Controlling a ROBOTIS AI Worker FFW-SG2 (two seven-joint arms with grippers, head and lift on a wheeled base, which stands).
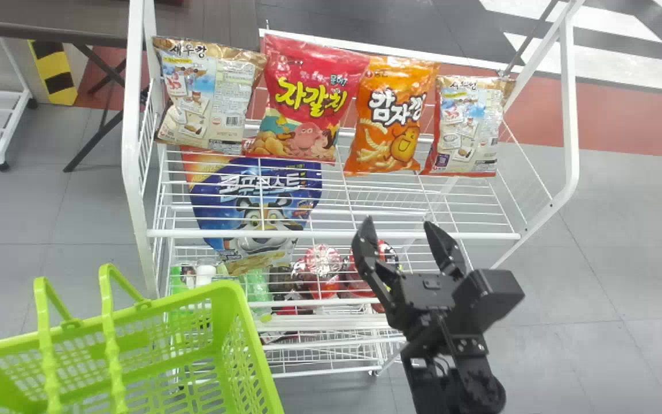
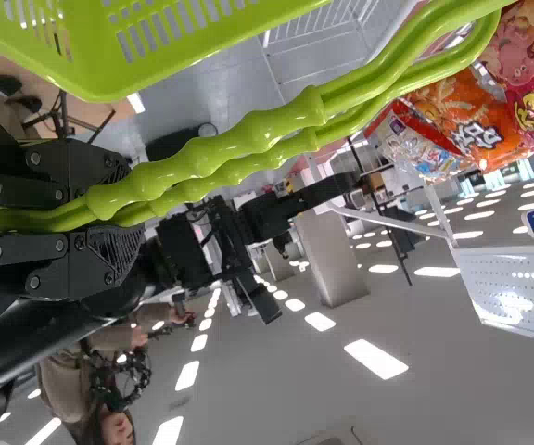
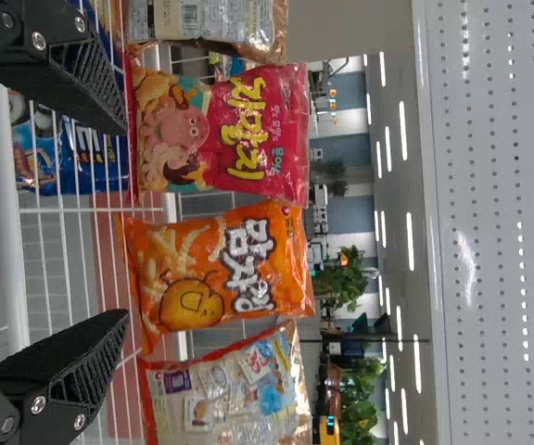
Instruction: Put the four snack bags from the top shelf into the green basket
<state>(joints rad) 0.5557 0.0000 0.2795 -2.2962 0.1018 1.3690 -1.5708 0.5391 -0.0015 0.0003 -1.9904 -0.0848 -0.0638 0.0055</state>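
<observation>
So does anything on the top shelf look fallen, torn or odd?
Nothing stands out: the puffy red snack bag, orange snack bag and two beige-and-blue snack bags stand in a row on the white wire shelf, without visible tears.

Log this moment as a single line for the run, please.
snack bags: four, in a row on top shelf | right fingers: open, empty, before the shelf | left fingers: shut on green basket's handles

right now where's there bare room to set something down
The top shelf looks bare between the snack bags and its front rail; so does the visible inside of the green basket. Crowded: the bag row, nearly edge to edge. The right gripper hangs near the rail.
</observation>
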